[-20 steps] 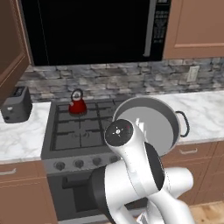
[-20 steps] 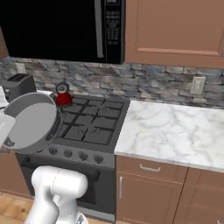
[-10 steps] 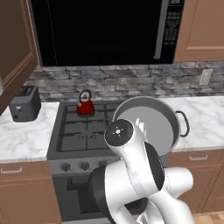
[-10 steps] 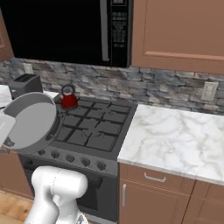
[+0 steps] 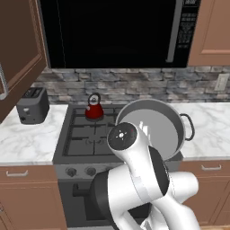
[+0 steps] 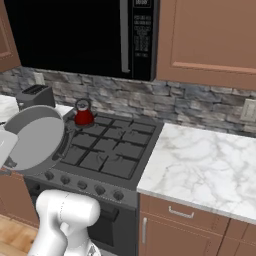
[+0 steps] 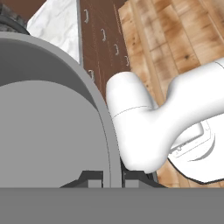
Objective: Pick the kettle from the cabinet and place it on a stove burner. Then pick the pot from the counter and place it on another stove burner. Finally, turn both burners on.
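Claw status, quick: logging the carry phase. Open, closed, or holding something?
Claw: closed on the rim of the pot, one finger on each side of its wall, holding it tilted above the stove front.

You can count one small glossy red kettle [image 5: 94, 108], one wide grey metal pot [image 5: 152, 128], one dark grey toaster [image 5: 32, 105], and five round front knobs [image 6: 83, 185].

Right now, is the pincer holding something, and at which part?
Yes. The pincer holds the pot by its rim wall, one finger inside and one outside, tipped on its side above the stove front.
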Tool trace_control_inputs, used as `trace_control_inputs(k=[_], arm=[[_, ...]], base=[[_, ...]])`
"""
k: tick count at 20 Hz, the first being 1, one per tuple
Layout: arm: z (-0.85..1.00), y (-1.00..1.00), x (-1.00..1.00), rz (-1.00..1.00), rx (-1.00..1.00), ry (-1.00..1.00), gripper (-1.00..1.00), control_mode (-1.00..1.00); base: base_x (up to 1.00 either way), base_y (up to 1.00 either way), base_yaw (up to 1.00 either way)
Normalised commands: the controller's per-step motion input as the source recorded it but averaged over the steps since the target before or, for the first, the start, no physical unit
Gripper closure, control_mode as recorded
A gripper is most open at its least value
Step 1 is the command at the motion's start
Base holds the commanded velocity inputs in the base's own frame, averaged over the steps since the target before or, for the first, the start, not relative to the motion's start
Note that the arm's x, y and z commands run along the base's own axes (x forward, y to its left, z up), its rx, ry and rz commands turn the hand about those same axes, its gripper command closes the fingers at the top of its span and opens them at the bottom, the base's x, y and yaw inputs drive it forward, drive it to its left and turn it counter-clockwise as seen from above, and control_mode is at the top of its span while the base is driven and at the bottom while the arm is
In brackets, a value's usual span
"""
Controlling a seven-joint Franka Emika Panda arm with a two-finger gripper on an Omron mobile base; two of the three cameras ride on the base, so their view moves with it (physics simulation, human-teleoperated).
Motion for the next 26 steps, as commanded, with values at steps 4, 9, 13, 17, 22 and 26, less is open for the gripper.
trace_control_inputs(k=[4,9,13,17,22,26], arm=[[0.0,0.0,0.0,0.0,0.0,0.0,1.0,1.0],[0.0,0.0,0.0,0.0,0.0,0.0,1.0,1.0],[0.0,0.0,0.0,0.0,0.0,0.0,1.0,1.0],[0.0,0.0,0.0,0.0,0.0,0.0,1.0,1.0],[0.0,0.0,0.0,0.0,0.0,0.0,1.0,1.0],[0.0,0.0,0.0,0.0,0.0,0.0,1.0,1.0]], base=[[0.29,0.01,0.05],[0.33,0.07,0.03],[0.39,0.12,0.02],[0.35,0.17,0.01],[0.28,0.19,0.01],[0.25,0.22,0.0]])
